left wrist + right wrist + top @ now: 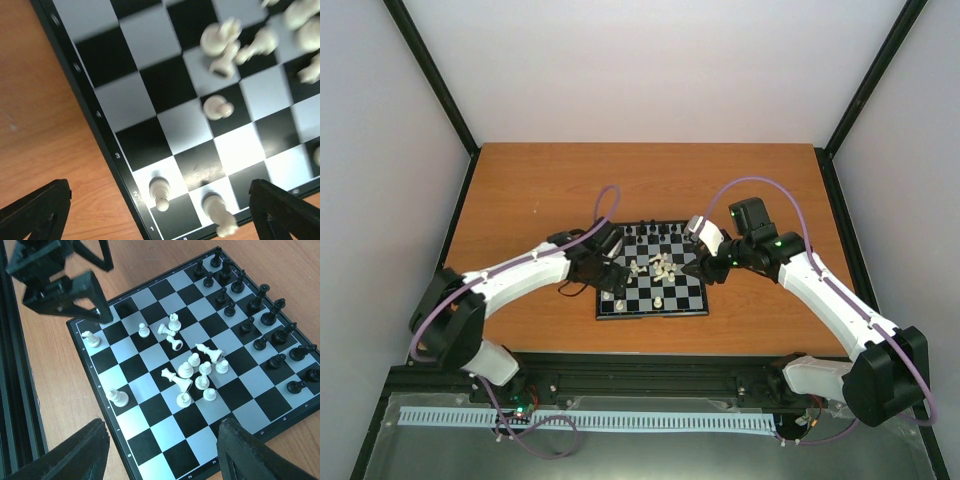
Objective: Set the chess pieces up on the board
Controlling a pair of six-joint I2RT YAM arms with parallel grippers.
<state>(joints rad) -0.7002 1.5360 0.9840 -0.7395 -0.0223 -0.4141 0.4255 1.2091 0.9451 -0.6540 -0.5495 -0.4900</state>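
Chess pieces first, from the top camera: I've got a cream heap at the middle of the board and the black set lined along the board's far edge. My left gripper sits over the board's left side, and the right gripper is at the board's right edge.

Over to the left wrist. The left gripper is spread wide, one finger off the board's edge over the wood and one over the board's near edge, gripping nothing. Between them a cream pawn stands on a pale square by the board's rim, and a second cream piece stands right beside it.

Right wrist now. The right gripper hangs above the board's near side, jaws partly open and empty. Several pieces in the cream heap lie toppled at the board's centre. The black set stands upright in two rows at the board's far side.
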